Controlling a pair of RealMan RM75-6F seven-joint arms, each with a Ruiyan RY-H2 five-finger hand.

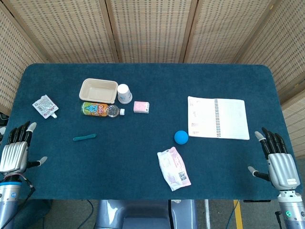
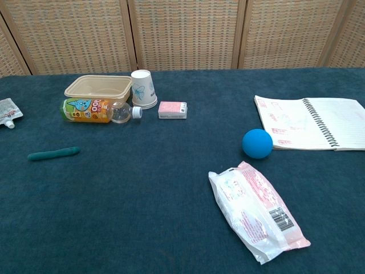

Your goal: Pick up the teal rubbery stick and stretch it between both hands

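The teal rubbery stick (image 1: 84, 138) (image 2: 53, 153) lies flat on the dark blue tablecloth, left of centre, just in front of a lying bottle. My left hand (image 1: 15, 150) hovers at the table's near left edge, fingers spread and holding nothing, well to the left of the stick. At the near right edge my right hand (image 1: 276, 158) is also open and empty, far from the stick. Neither hand shows in the chest view.
Behind the stick lie a juice bottle (image 1: 101, 109), a beige tray (image 1: 98, 90), a paper cup (image 1: 124, 93) and a pink box (image 1: 141, 107). A sachet (image 1: 45, 106) sits far left. A blue ball (image 1: 181, 137), a wipes pack (image 1: 174, 168) and an open notebook (image 1: 218, 117) occupy the right half.
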